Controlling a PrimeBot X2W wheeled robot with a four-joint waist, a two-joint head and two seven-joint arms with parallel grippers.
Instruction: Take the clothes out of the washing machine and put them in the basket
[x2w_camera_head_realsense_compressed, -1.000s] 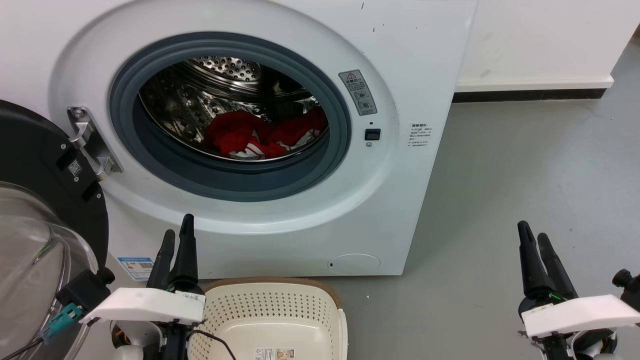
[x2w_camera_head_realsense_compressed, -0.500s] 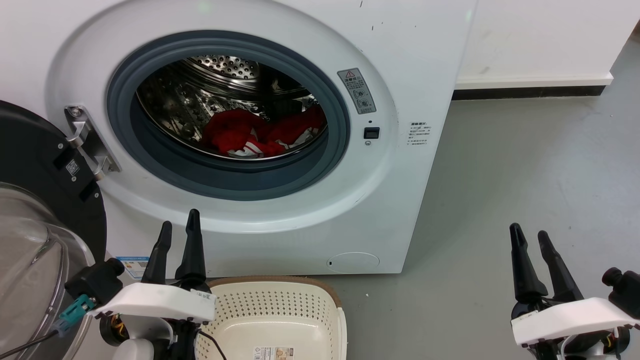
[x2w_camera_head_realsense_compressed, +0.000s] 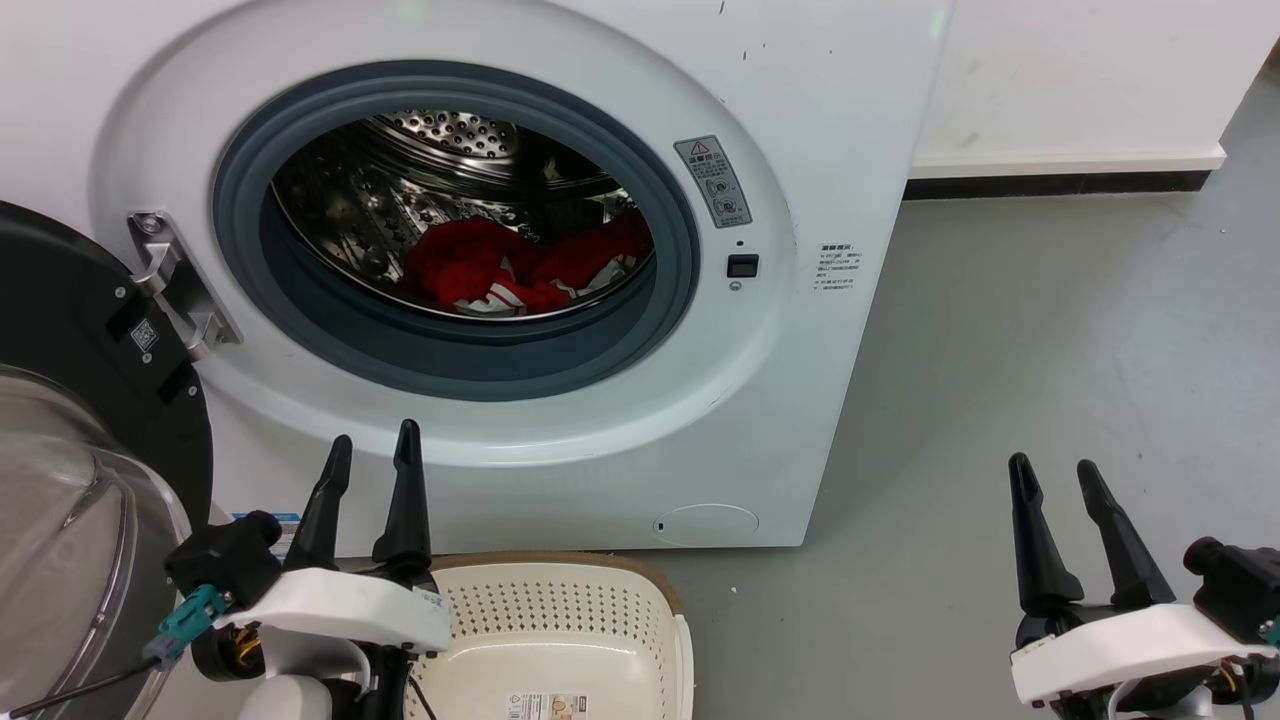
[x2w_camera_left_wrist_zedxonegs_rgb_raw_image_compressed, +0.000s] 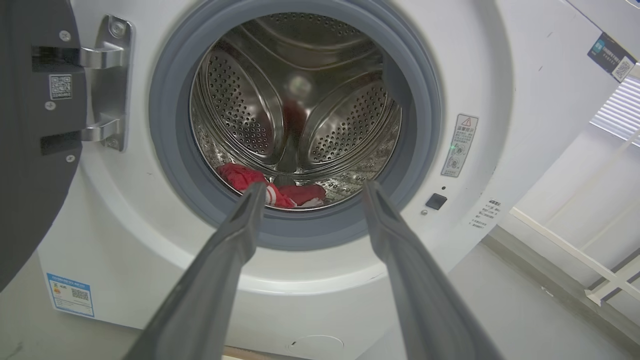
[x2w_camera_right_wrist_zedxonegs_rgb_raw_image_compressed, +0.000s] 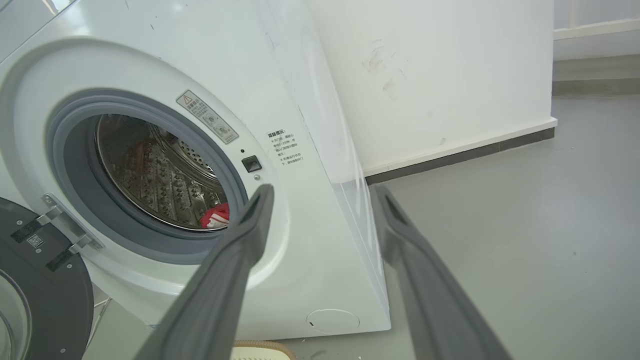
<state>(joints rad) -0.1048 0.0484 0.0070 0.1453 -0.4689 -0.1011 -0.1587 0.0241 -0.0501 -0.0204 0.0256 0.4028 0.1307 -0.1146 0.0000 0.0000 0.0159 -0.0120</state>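
While clothes (x2w_camera_head_realsense_compressed: 470, 265) in washing machine (x2w_camera_head_realsense_compressed: 820, 400), left arm (x2w_camera_head_realsense_compressed: 330, 605) and right arm (x2w_camera_head_realsense_compressed: 1130, 645) low, jaws apart

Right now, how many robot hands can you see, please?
2. The left hand is before the washing machine, beside the basket; the right hand is over the floor, right of the machine. Both are open.

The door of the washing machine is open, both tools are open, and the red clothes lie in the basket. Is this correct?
No. The clothes lie inside the washing machine, not in the basket, as the head view shows. The rest is right.
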